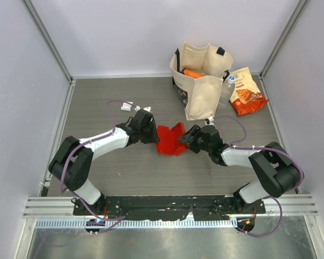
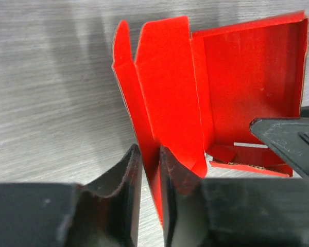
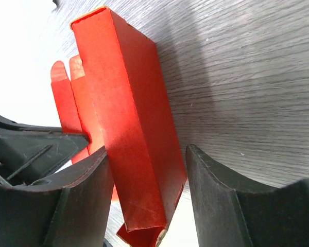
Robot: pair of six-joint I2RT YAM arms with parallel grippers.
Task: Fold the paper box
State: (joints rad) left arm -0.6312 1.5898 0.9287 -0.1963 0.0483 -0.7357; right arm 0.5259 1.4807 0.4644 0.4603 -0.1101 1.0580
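Red box (image 1: 170,139) sits half folded on the bench (image 1: 124,178). Left pincer (image 2: 150,149) flanks 1 flap (image 2: 165,87); whether it is clamped, I cannot tell. Right pincer (image 3: 147,149) is apart, astride the box.

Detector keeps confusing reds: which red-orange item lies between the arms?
The box: bright red card with flaps up, mid-table. The snack bag lies far right beside the tote; another orange item sits inside the tote.
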